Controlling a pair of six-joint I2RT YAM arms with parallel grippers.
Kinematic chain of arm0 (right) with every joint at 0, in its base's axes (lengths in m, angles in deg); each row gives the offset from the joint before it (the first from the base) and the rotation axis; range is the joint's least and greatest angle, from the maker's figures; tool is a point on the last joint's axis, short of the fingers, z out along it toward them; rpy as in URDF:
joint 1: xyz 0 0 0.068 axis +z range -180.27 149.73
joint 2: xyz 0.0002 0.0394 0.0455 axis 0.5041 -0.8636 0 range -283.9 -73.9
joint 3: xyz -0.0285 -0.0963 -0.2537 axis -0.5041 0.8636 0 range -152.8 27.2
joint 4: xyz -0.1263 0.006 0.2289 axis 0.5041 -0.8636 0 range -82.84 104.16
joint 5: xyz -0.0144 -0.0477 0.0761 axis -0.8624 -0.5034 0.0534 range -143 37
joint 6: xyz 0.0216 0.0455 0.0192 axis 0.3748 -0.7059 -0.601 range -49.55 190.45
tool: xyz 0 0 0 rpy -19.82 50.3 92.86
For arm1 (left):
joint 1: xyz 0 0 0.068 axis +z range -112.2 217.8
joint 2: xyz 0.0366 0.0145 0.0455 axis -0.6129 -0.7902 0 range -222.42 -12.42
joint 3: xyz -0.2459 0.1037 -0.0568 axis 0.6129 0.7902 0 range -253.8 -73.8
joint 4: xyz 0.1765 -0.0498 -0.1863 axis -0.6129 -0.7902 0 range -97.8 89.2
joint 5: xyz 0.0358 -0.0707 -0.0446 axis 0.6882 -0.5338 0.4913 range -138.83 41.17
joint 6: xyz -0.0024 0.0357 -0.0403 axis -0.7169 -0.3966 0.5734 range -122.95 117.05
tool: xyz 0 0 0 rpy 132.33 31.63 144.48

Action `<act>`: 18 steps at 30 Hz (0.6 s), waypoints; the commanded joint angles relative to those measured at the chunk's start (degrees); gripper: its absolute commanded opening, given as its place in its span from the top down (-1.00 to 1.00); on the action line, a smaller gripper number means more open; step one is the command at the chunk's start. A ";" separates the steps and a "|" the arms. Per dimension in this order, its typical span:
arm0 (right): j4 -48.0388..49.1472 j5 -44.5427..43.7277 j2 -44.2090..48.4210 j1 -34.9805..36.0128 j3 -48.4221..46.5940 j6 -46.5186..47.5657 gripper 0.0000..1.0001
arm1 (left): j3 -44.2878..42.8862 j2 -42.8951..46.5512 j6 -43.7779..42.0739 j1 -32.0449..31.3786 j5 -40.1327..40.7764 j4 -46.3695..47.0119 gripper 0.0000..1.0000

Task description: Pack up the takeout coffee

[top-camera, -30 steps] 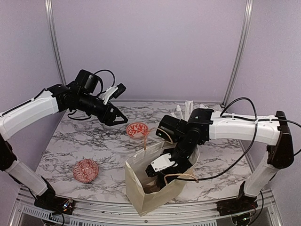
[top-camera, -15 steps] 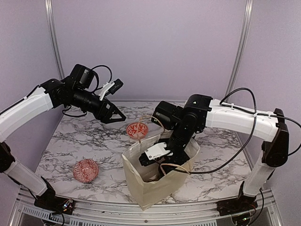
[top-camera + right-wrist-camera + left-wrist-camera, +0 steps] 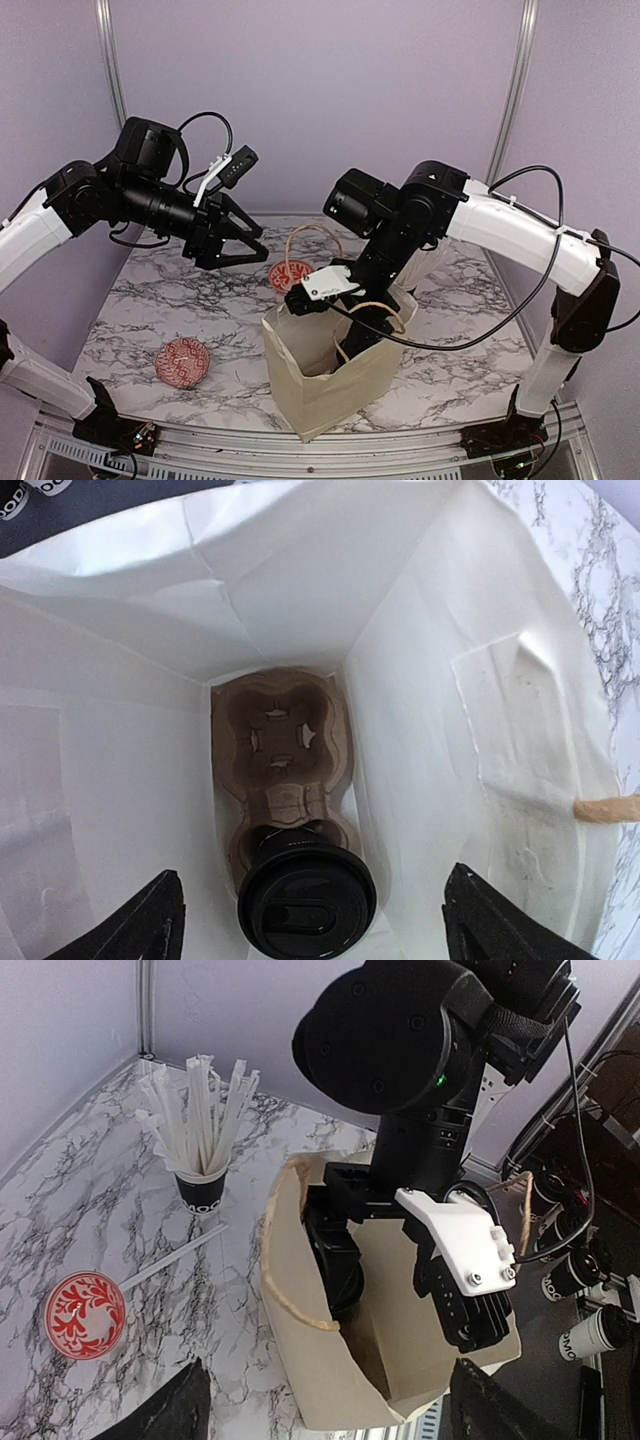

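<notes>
Lidded coffee cup [image 3: 306, 900] is seen seated in a cardboard carrier [image 3: 280, 750] at the bag [image 3: 420, 680] bottom, lower centre of the right wrist view. The right gripper [image 3: 312, 925] is spread empty above it. The left gripper [image 3: 248, 243] is released, upper left, over the surface [image 3: 180, 300].

Robotics lab test cell, clearly: plain lavender wall panels [image 3: 320, 100] between aluminium posts [image 3: 112, 90], a cabled left arm [image 3: 40, 225] and right arm [image 3: 510, 235] over a marble-patterned table [image 3: 160, 300]. The café props look staged: a paper bag [image 3: 310, 400], a cup of wrapped straws [image 3: 200, 1190] and a lidded takeout coffee cup [image 3: 305, 905].
</notes>
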 commanded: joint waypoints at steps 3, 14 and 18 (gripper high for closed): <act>-1.56 1.49 1.81 -0.37 -5.68 1.24 -0.73 | -1.04 -3.68 2.00 -3.98 4.27 3.56 -0.65; -1.56 -1.78 8.03 -0.33 -15.99 2.59 -0.58 | -4.29 -6.53 1.58 -4.00 10.01 7.38 -0.65; -1.37 -2.99 9.92 -0.35 -18.37 2.18 -0.49 | -7.06 -7.32 2.22 -3.90 15.81 8.07 -0.68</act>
